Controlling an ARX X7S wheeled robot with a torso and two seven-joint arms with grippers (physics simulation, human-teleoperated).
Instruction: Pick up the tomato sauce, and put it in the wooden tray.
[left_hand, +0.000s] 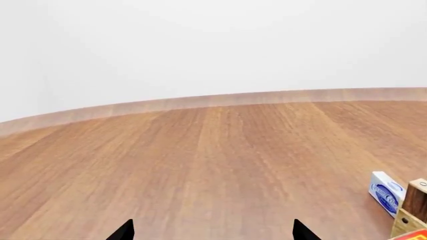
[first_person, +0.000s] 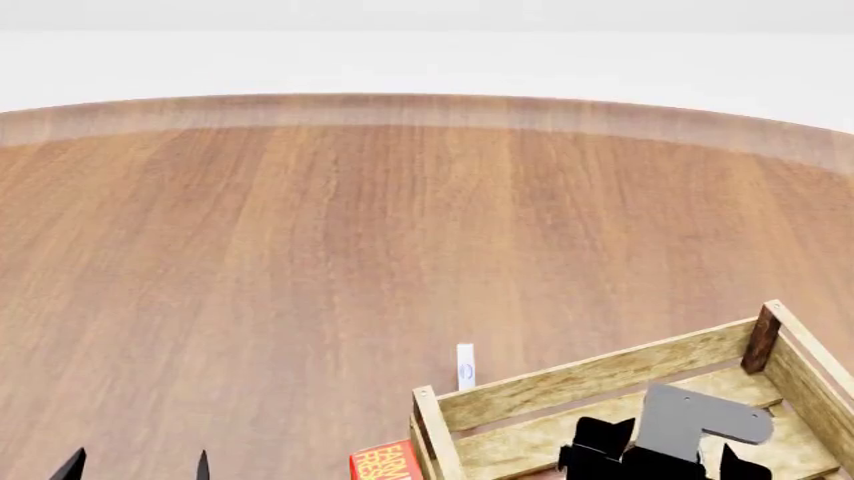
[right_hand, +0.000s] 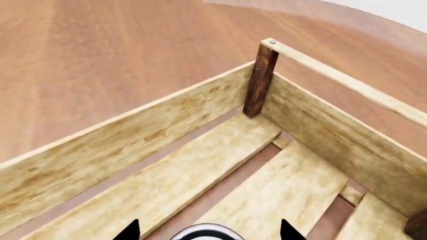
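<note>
Most of the job is looking finished, judging by how things are lying now. The right pincer (first_person: 661, 462) is hanging inside the light slatted wooden tray (first_person: 587, 378), low over its pale floor boards, and in the right wrist view a silver-white round top with a dark rim, which I am taking to be the small cylindrical tomato sauce tin (right_hand: 200, 234), is showing between the two dark fingertips at the edge of the picture. The tin is therefore sitting within the tray's walls, near the corner with the darker post (right_hand: 260, 80), though whether it is resting on the slats or hanging just above them cannot be told, since only its lid is peeking in. The fingertips are standing apart on either side of the lid, and whether they are gripping it or have let go I cannot tell. The left pincer (left_hand: 212, 231) is idling over the bare brown wooden tabletop (first_person: 334, 250) with its fingers spread and nothing between them. Outside the tray, a small white-and-blue box (first_person: 465, 366) is standing just beside its wall, and a red-and-yellow packet (first_person: 387, 462) is lying near its corner. What is remaining, as I am judging it, is confirming the release and lifting the right arm clear of the tray.
</note>
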